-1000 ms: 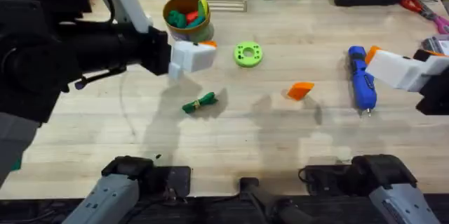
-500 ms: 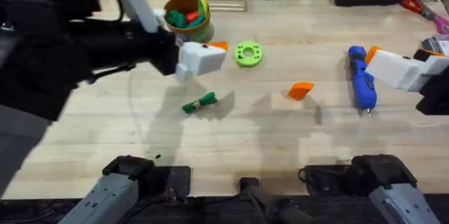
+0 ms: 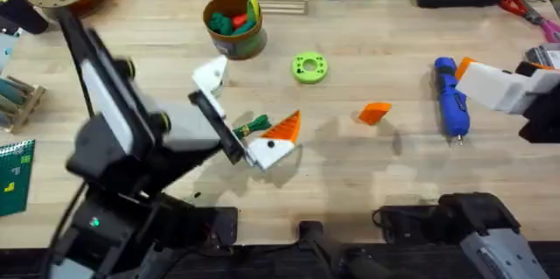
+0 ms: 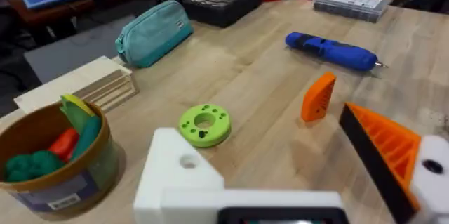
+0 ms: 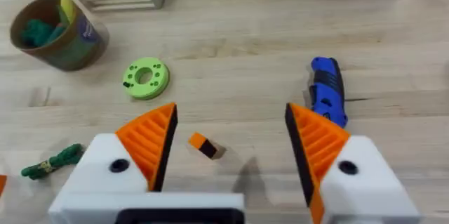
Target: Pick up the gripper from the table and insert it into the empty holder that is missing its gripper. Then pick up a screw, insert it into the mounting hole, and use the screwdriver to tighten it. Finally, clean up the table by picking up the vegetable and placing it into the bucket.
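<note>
1. Fingers of the left gripper (image 3: pixel 246 113) are standing apart over the vegetable (image 3: pixel 248 128).
2. Right gripper (image 5: pixel 231 143) is gaping beside the screwdriver (image 3: pixel 451 99).
3. Orange gripper (image 3: pixel 374 112) is lying between vegetable and screwdriver.

left claw (image 3: pixel 241 113) lower, opened, over vegetable (image 3: pixel 249 128)
</note>
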Controlling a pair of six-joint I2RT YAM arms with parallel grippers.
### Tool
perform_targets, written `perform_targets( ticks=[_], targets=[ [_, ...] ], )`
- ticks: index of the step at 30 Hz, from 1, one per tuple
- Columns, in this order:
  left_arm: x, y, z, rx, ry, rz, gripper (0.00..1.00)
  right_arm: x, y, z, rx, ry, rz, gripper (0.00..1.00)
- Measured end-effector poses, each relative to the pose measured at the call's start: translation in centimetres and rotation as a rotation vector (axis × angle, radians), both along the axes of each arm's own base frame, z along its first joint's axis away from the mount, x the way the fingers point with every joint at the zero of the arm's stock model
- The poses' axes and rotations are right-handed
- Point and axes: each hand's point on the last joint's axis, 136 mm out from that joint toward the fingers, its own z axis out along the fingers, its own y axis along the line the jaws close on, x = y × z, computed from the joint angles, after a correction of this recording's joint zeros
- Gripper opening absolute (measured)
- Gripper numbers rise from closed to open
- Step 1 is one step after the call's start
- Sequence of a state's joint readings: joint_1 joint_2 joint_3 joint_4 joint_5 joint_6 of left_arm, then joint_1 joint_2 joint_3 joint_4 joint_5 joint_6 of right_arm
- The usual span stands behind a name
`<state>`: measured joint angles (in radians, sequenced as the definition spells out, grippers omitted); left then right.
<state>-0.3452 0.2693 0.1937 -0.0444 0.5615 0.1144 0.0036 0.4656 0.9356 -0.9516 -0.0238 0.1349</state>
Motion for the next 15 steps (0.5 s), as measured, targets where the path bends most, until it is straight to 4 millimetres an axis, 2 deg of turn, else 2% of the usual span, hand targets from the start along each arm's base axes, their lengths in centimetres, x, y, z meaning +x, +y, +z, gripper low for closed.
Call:
perform_targets(
  ticks=[8,15],
  targets=[
    [-1.3,0.3,-1.9,-0.084,-0.06,0.004,0.987,0.0,0.0,0.0,0.0,0.0,0.0,0.897],
    [-1.1,0.4,-3.4,-0.116,0.051,0.021,0.987,0.0,0.0,0.0,0.0,0.0,0.0,0.896]
  ],
)
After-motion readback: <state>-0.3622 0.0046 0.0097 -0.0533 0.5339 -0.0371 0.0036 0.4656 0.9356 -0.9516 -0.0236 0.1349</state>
